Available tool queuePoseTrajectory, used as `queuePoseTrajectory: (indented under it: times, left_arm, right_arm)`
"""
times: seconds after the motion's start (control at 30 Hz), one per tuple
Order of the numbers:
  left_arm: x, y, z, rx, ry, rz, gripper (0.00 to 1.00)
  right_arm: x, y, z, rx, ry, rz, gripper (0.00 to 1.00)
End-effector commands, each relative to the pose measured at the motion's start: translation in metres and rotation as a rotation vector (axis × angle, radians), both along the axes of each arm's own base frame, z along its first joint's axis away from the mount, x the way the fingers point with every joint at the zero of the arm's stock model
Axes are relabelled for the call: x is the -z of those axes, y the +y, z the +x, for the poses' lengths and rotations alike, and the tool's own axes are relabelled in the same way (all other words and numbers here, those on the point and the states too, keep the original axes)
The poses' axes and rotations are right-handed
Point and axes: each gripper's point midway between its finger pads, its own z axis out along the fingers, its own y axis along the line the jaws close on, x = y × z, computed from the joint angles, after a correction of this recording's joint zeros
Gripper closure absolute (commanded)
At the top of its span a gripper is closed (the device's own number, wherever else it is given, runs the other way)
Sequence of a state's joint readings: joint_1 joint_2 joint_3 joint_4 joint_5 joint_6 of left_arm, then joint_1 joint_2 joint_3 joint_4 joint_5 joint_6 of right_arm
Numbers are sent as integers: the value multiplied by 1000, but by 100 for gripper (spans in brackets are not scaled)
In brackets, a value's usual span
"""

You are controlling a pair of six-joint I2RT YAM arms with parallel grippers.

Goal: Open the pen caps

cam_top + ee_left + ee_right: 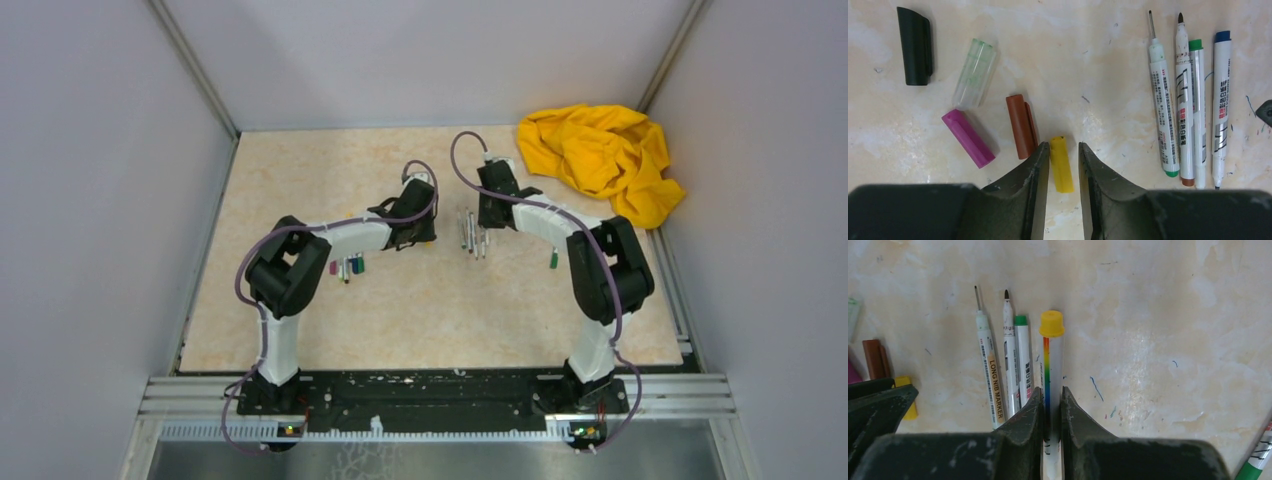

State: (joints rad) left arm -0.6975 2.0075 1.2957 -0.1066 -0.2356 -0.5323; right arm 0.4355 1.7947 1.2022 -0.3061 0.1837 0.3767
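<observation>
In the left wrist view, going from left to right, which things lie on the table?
Black cap → purple cap → clear green cap → brown cap → yellow cap → long-nib marker → brown-ended marker → green-topped pen → blue-topped pen.

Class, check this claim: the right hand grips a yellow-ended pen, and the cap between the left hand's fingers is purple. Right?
One slip: that cap is yellow, not purple, as the left wrist view shows. The right hand does grip the yellow-ended pen.

Bright even overhead light, soft shadows beside pen caps (968,138), mild glare on tabletop (1148,350), wrist views sharp
</observation>
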Motion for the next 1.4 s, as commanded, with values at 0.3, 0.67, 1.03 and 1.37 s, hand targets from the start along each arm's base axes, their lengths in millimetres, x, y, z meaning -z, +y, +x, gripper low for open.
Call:
queuePoseTrajectory:
  times: [0.3, 0.67, 1.03, 1.37]
  left_arm:
    - [-33, 5, 12, -33, -60, -37, 52]
    - [-72, -1, 14, -26, -130, -116, 37]
    - [-110, -13, 10, 44, -235, -236, 25]
    - [-120, -27, 0, 127, -242, -313, 22]
  right_arm:
    - [29, -14, -10, 24, 55, -54, 90]
    - [33, -14, -12, 37, 60, -49, 72]
    - [-26, -55, 1, 198, -101, -23, 71]
    - [-22, -137, -7, 424, -71, -34, 71]
